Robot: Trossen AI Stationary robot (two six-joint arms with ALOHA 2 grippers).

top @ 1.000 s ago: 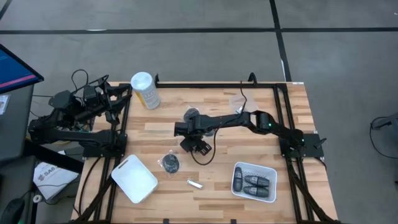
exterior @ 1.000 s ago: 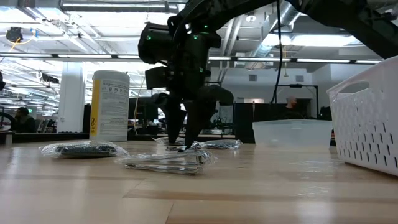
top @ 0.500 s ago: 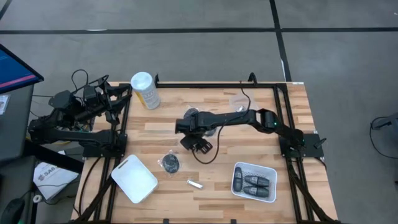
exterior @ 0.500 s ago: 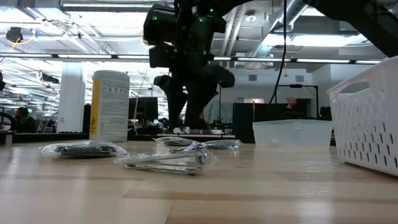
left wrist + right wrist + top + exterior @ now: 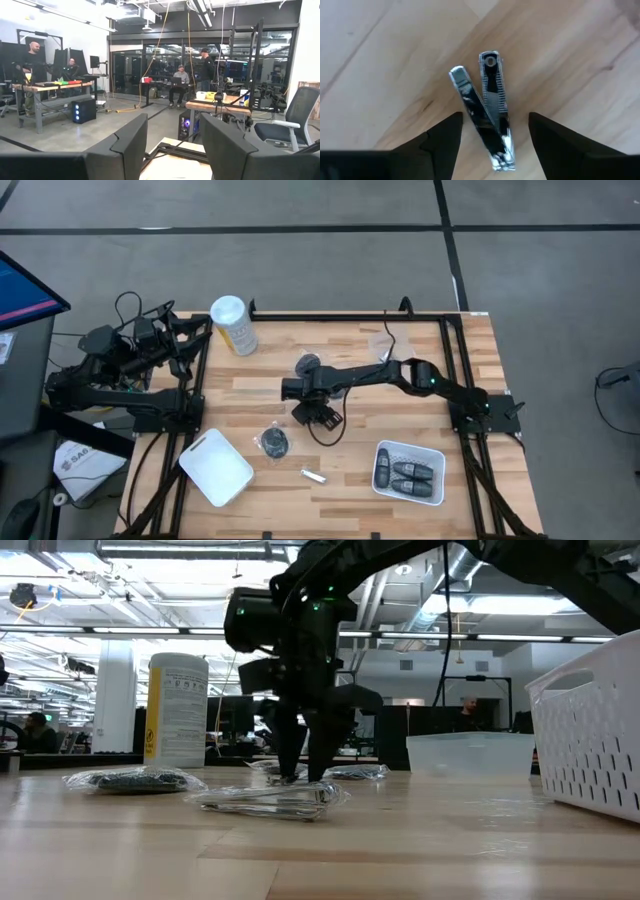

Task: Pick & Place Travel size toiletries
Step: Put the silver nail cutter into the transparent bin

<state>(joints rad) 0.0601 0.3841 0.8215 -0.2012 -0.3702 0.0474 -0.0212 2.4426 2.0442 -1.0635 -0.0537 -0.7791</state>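
Observation:
My right gripper point(image 5: 318, 417) hangs open over the middle of the table, pointing down. In the right wrist view its fingers stand on either side of a shiny silver nail clipper point(image 5: 487, 107), which lies flat on the wood with its lever swung out; they do not touch it. A dark round disc in clear wrap point(image 5: 274, 443) and a small silver piece point(image 5: 313, 475) lie nearer the near edge. Several dark grey capsules point(image 5: 410, 476) lie in the white basket point(image 5: 436, 458). My left gripper point(image 5: 172, 150) is open, parked off the table's left side.
The pale-yellow canister point(image 5: 232, 325) stands at the far left corner. A white rectangular tray point(image 5: 215, 467) lies at the near left. A clear plastic tub point(image 5: 470, 752) sits toward the far side. A black cable point(image 5: 325, 435) loops on the wood by the right gripper.
My right gripper rose off the table about half a second ago, then came back down over the nail clipper. The other things have stayed where they were.

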